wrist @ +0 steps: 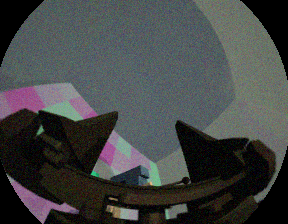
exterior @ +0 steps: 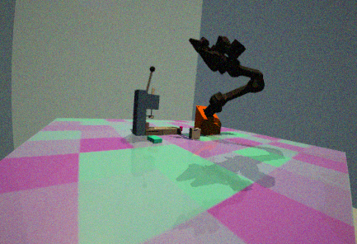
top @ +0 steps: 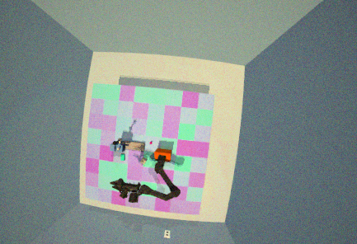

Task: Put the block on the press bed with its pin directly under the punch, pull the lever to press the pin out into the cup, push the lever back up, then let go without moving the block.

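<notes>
The press (top: 119, 146) (exterior: 139, 113) (wrist: 131, 176) is a dark blue-grey frame. Its lever (exterior: 149, 80) stands up, with a black knob. The punch (exterior: 151, 113) hangs above the tan bed (top: 135, 146) (exterior: 163, 131), and no block shows under it. A small tan block (top: 143, 161) (exterior: 194, 133) stands on the table beside the bed's outer end; its pin cannot be made out. I cannot pick out the cup. My gripper (top: 113, 185) (exterior: 191, 40) (wrist: 147, 119) is open and empty, raised high above the table and away from block and press.
A flat green piece (top: 123, 157) (exterior: 154, 139) lies beside the press. A small red-pink thing (top: 151, 143) (exterior: 180, 127) is near the bed's outer end. The orange housing (top: 163, 154) (exterior: 200, 117) at the arm's base stands near the block.
</notes>
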`<action>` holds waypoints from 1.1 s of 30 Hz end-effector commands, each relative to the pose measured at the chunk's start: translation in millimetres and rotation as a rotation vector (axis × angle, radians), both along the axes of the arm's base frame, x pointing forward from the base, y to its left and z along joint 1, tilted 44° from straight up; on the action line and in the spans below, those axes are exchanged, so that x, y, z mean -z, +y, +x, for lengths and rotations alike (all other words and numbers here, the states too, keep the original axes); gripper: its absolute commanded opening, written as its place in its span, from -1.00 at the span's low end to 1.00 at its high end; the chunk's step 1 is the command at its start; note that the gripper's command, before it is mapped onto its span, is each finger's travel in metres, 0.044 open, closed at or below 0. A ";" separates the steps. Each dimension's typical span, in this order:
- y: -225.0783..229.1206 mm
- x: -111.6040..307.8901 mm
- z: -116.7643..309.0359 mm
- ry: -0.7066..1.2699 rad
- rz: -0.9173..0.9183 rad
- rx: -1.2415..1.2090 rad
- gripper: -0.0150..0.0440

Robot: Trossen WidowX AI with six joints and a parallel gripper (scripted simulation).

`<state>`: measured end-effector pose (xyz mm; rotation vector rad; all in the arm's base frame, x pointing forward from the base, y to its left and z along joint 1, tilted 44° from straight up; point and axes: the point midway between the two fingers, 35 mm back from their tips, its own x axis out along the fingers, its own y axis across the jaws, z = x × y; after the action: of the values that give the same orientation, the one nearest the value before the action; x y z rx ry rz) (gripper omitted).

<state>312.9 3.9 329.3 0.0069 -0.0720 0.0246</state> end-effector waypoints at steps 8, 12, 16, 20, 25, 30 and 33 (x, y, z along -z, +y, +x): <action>22.1 86.0 15.6 0.359 0.061 -0.144 1.00; 39.1 149.1 6.9 0.645 0.146 -0.242 1.00; 56.0 203.4 -17.9 0.938 0.266 -0.324 1.00; 73.4 244.9 -56.5 1.251 0.431 -0.385 1.00; 94.0 269.5 -112.1 1.644 0.699 -0.410 1.00; 99.2 270.6 -126.4 1.748 0.783 -0.403 1.00; 99.2 270.6 -126.4 1.748 0.783 -0.403 1.00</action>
<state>192.2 100.6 59.2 0.7702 1.6243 0.3906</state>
